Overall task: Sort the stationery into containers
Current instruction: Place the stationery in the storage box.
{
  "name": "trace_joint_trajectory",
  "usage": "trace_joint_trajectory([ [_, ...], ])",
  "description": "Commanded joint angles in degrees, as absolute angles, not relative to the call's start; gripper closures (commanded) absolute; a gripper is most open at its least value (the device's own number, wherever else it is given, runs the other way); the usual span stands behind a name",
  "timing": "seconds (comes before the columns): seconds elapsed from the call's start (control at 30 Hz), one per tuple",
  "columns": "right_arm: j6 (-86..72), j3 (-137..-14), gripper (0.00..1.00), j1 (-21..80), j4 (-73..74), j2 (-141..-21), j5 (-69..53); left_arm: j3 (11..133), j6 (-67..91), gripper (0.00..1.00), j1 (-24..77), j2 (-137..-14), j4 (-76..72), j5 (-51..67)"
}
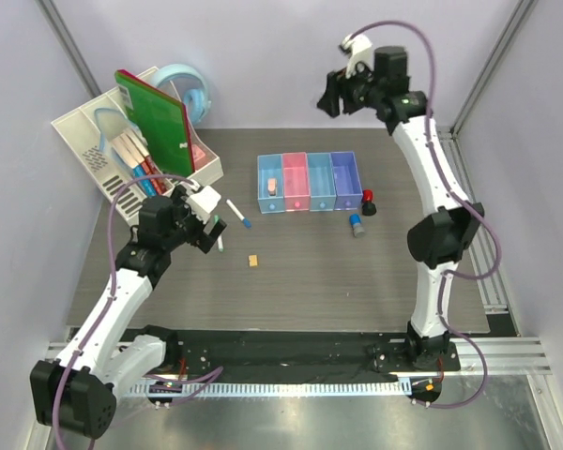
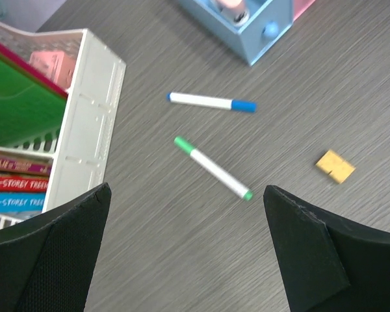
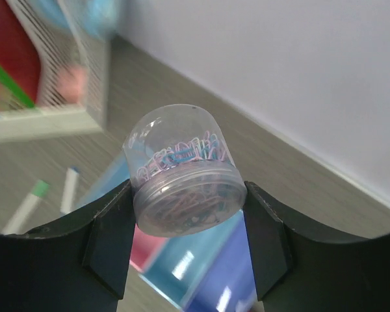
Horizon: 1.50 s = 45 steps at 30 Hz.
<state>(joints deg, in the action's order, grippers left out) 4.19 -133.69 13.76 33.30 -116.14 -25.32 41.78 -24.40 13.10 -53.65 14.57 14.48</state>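
Note:
Four joined bins, light blue (image 1: 272, 195), pink (image 1: 296, 193), blue (image 1: 320, 192) and violet-blue (image 1: 345, 190), stand mid-table. A pink eraser (image 1: 271, 184) lies in the light blue bin. A blue-capped pen (image 1: 237, 214), a green-capped pen (image 2: 212, 167) and an orange block (image 1: 252, 261) lie on the table. A red-and-black cylinder (image 1: 368, 203) and a blue-grey cylinder (image 1: 357, 225) stand right of the bins. My left gripper (image 2: 187, 192) is open and empty, well above the table near the green-capped pen. My right gripper (image 3: 187, 195) is raised behind the bins, shut on a clear jar of paper clips (image 3: 182, 169).
A white slotted organizer (image 1: 84, 141) with a green book (image 1: 159, 117) and several other books stands at the back left. A pair of light-blue headphones is behind it. Walls close in the table on the left, back and right.

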Motion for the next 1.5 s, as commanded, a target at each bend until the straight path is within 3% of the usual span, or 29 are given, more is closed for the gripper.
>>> trace_joint_trajectory([
  [0.0, 23.89, -132.63, 0.69, 17.57, 42.10, -121.36, -9.86, 40.87, -28.39, 0.00, 12.83, -52.29, 19.15, 9.32],
  [0.7, 35.86, -132.54, 0.70, 33.39, 28.57, -135.35, 3.25, 44.91, -26.19, 0.00, 12.83, -52.03, 33.31, 7.82],
  [1.47, 43.68, -129.20, 0.65, 37.79, 26.19, -139.04, 12.65, 45.26, -24.70, 0.00, 12.83, -51.77, 33.93, 10.02],
])
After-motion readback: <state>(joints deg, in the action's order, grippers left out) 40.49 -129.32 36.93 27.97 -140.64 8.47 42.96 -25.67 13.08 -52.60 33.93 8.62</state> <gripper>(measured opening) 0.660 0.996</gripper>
